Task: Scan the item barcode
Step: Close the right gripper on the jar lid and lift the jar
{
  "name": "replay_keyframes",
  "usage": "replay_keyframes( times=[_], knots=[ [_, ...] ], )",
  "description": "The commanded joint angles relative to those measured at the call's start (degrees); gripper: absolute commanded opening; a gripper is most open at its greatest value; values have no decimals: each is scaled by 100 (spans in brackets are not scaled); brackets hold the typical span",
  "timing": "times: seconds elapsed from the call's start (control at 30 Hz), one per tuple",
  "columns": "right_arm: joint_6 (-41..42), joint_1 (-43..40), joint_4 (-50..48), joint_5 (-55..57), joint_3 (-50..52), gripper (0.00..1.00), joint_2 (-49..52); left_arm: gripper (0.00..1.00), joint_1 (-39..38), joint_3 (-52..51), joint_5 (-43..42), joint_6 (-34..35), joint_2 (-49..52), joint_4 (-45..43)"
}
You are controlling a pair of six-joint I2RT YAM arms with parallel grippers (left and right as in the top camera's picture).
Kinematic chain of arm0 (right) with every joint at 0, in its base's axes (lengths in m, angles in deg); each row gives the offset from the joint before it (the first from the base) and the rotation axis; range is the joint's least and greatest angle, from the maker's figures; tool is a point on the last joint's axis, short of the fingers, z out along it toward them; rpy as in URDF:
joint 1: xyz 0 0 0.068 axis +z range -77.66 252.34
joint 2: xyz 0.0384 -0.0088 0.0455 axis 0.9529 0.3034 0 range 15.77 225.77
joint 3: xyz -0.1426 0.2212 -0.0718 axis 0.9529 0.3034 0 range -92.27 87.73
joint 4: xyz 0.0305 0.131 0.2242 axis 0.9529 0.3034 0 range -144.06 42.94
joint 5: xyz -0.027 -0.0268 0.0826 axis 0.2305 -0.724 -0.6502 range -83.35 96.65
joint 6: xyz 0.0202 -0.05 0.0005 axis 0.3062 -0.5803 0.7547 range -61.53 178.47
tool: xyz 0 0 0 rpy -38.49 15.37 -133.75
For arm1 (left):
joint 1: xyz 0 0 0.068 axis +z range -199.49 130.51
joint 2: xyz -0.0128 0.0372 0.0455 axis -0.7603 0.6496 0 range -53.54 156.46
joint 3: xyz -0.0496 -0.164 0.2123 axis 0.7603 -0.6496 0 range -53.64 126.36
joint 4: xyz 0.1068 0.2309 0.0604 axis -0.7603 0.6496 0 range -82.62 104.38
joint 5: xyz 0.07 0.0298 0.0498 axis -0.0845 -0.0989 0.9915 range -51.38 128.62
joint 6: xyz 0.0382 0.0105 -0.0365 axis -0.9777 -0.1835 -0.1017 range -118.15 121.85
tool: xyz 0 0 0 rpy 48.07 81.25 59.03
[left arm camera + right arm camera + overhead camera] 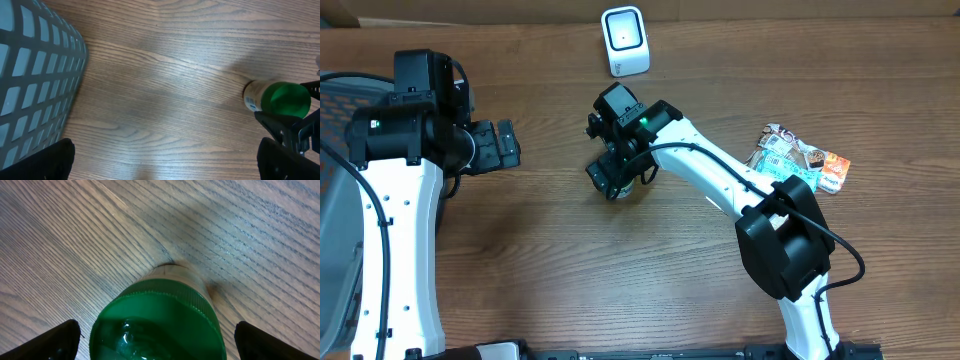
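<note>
Hiding the green-capped bottle (159, 322) from overhead, the right gripper (616, 178) straddles it wide open (not touching); left gripper (509, 146) gapes empty.

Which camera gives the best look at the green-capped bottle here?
Left wrist. It shows the bottle with its green cap, part of the body and a label. Right wrist shows mostly the cap, very close, cut off by the frame's bottom edge. Overhead, the right gripper hides nearly all of it.
</note>
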Motion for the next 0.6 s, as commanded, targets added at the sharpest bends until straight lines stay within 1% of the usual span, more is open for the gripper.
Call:
replay_keyframes(
  times=[0.0, 0.33, 0.57],
  knots=[
    [-33, 22, -61, -33, 26, 99, -20, 100, 26, 48, -50, -44, 9, -9],
    [-33, 22, -358, -31, 278, 99, -20, 100, 26, 48, -50, -42, 9, -9],
    [-28, 22, -433, -33, 278, 79, -20, 100, 26, 48, -50, -44, 9, -9]
  ],
)
